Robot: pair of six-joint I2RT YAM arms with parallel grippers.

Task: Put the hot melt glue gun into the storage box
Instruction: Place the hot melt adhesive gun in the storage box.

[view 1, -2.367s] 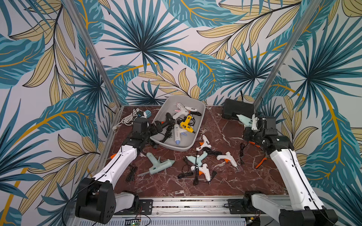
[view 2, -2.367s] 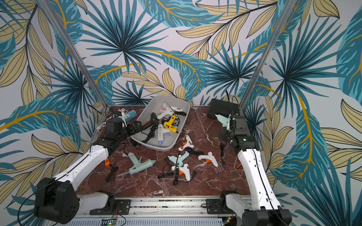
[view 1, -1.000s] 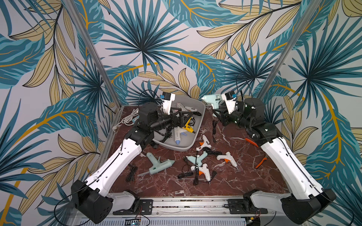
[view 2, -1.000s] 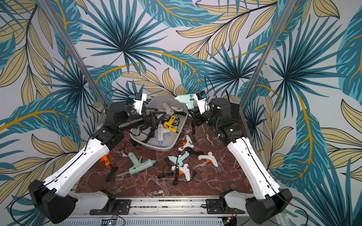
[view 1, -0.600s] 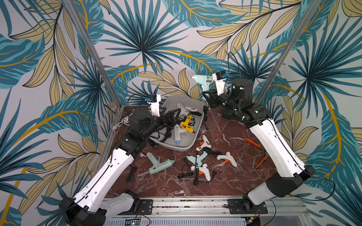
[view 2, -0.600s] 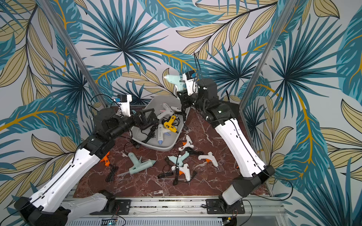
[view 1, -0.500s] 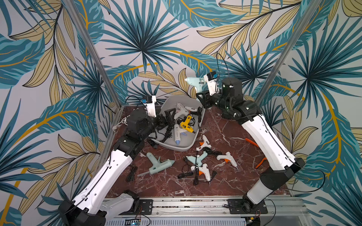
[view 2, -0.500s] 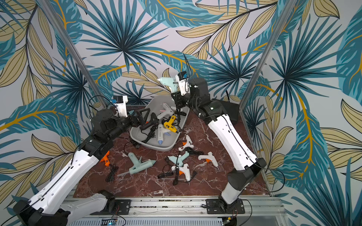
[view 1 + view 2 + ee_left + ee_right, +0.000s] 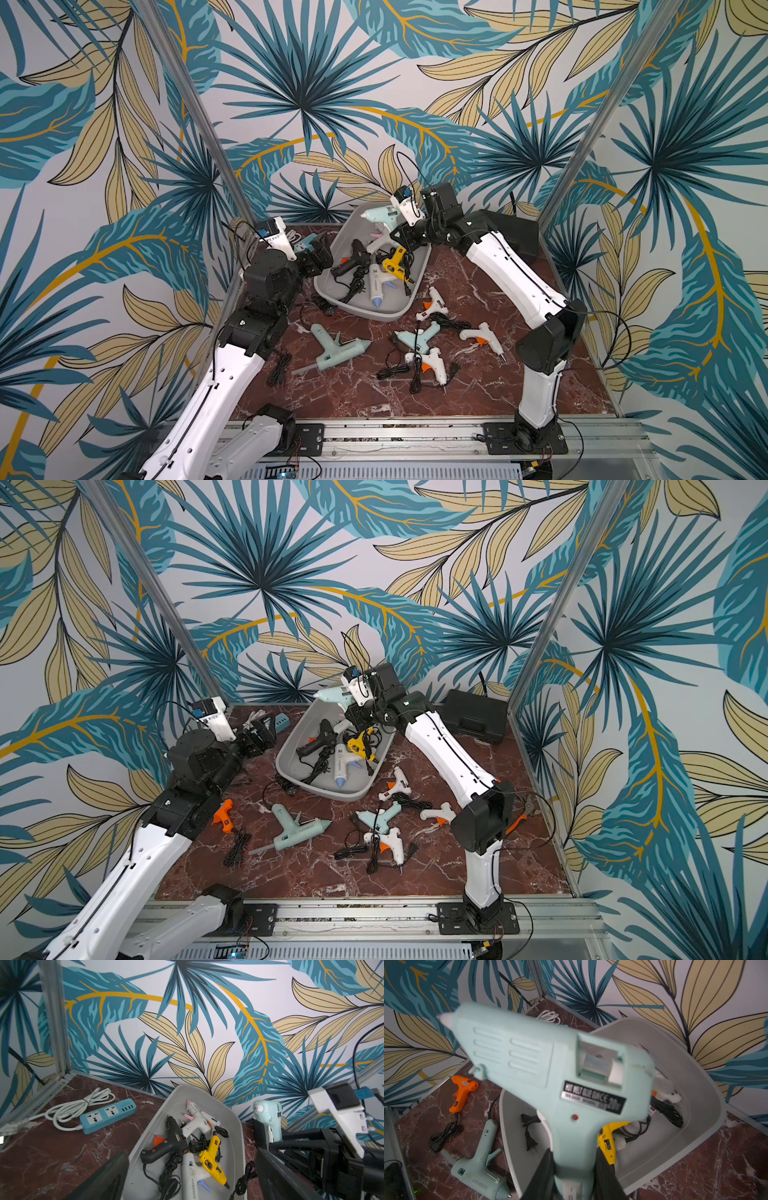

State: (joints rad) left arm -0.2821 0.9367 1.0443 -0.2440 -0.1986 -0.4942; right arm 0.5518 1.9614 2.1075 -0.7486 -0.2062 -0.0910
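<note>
You've got bright, even, diffuse light in every view, with soft shadows and no hard glare. The glue gun [image 9: 546,1076], close up in the right wrist view, is blurred and its label smeared. Wrist views bow at the edges: pole [image 9: 54,1018] curves.

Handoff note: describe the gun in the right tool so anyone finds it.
Start at the grey storage box at the table's back. At its far end the right tool grips a mint glue gun. Other mint guns lie on the table; this one is airborne.
</note>
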